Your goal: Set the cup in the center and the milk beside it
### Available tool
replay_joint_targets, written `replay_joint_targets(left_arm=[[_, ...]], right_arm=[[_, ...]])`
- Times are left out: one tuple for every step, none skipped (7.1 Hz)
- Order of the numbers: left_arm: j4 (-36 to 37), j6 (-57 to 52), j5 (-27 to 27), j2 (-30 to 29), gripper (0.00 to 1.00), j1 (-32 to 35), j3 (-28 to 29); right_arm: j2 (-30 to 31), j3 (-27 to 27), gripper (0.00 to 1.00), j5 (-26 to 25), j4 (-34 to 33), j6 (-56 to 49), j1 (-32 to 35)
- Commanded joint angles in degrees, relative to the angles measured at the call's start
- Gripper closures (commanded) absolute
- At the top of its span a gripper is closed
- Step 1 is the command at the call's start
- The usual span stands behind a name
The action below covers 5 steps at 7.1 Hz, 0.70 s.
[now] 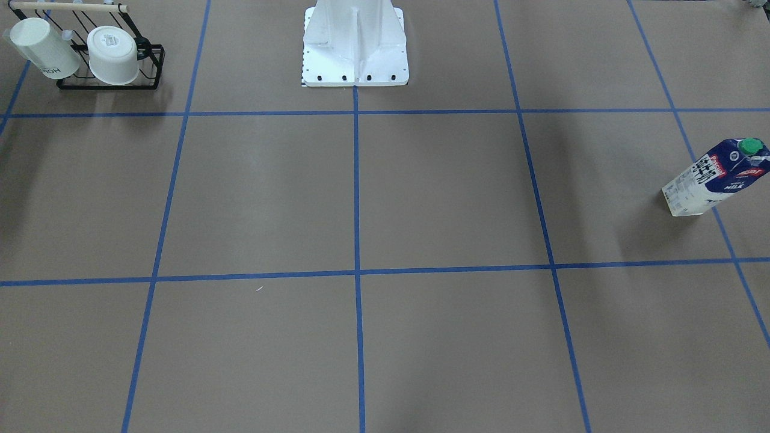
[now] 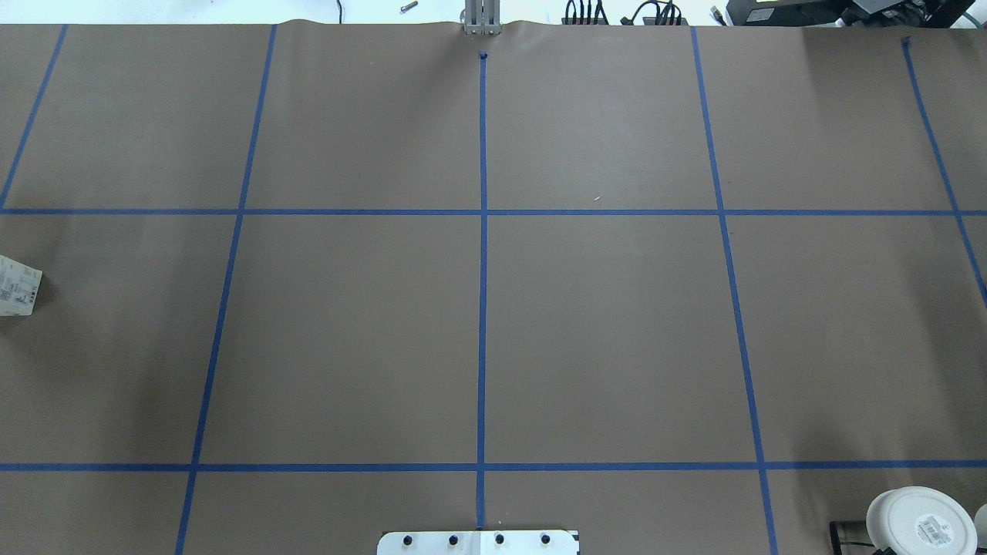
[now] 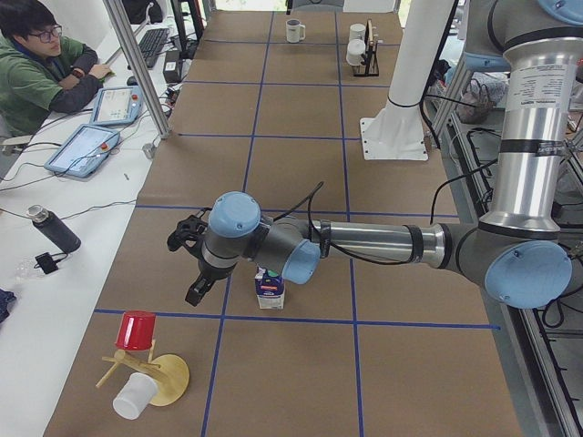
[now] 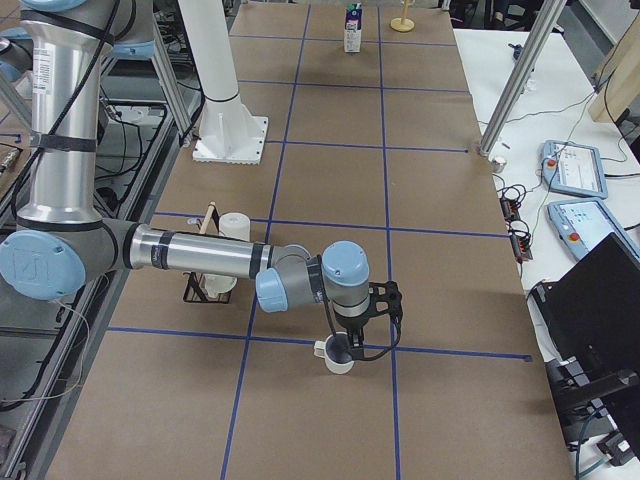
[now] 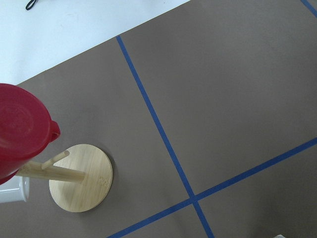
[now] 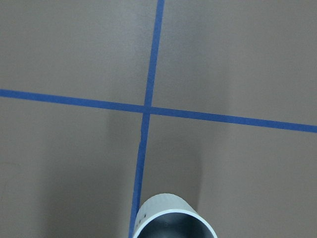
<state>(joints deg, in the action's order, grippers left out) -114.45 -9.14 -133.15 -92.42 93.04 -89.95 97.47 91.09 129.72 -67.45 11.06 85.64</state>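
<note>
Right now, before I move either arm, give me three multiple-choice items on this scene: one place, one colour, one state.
1. Where on the table does the milk stand?
A. at the centre
B. near the end on the robot's left
C. near the end on the robot's right

2. What colour is the milk's screw cap?
A. red
B. yellow
C. green

3. How does the cup stand?
A. upright, mouth up
B. upside down
C. on its side

Key:
1 B, the front-facing view has it at its right edge, the robot's left.
2 C, the cap shows green there.
3 A, the right wrist view looks down into its dark inside.
</note>
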Motion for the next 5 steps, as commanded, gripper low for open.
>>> replay_joint_targets(left_arm=[[-0.2, 0.1, 0.0, 0.1, 0.02, -0.1, 0.0], [-0.2, 0.1, 0.0, 0.1, 0.02, -0.1, 0.0], [-0.2, 0.1, 0.0, 0.1, 0.02, -0.1, 0.0], [-0.2, 0.1, 0.0, 0.1, 0.02, -0.1, -0.1], [-0.2, 0.1, 0.0, 0.1, 0.02, -0.1, 0.0]], right_arm=[[0.8, -1.5, 0.07, -0.2, 9.7, 14.2, -5.0], [1.4, -3.2, 0.14, -0.4, 11.9, 14.3, -6.3], [2.4, -3.3, 0.29, -0.5, 13.0, 14.0, -6.7], [3.0, -3.3, 0.47, -0.6, 13.0, 14.0, -7.3], [3.4, -3.3, 0.81, -1.0, 13.0, 14.0, -8.0]])
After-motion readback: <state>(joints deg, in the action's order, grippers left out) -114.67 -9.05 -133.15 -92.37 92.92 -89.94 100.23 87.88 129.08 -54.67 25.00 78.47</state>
